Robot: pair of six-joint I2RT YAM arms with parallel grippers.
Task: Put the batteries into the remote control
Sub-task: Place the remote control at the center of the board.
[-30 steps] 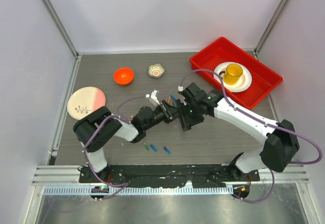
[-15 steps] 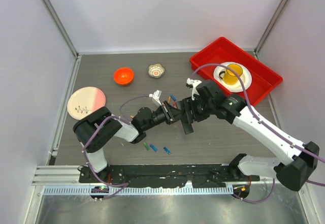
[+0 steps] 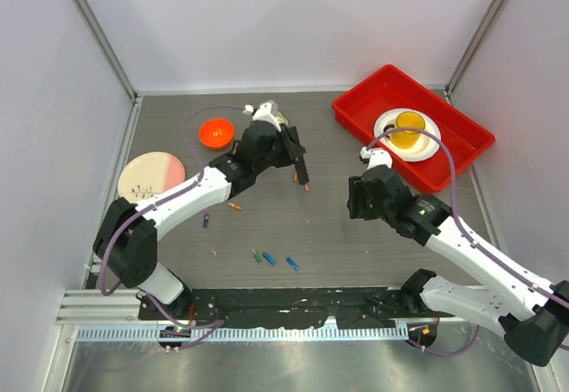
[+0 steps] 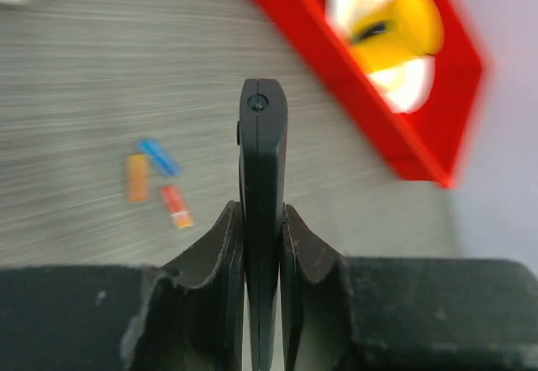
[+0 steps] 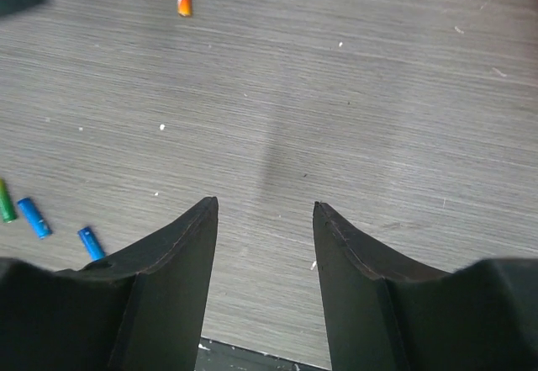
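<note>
My left gripper [image 3: 292,149] is shut on the black remote control [image 3: 301,166], held edge-on above the table at mid-back; in the left wrist view the remote [image 4: 262,161] stands between the fingers of that gripper [image 4: 262,219]. My right gripper [image 3: 356,198] is open and empty, right of centre, well above bare table [image 5: 265,207]. Batteries lie loose: green [image 3: 256,255] and two blue [image 3: 268,259] near the front, an orange one [image 3: 234,205], and a red one [image 3: 307,188] below the remote. The left wrist view shows orange [image 4: 137,177], blue [image 4: 159,156] and red [image 4: 176,206] batteries.
A red tray [image 3: 356,112] at the back right holds a white plate with a yellow cup [image 3: 410,129]. An orange bowl [image 3: 216,132] sits at the back left beside my left arm. A pink plate [image 3: 149,179] lies at the left edge.
Both grippers were together at the remote in the centre. The left arm has swung back and left with the remote. The right gripper has let go, opened and drawn back to the right.
</note>
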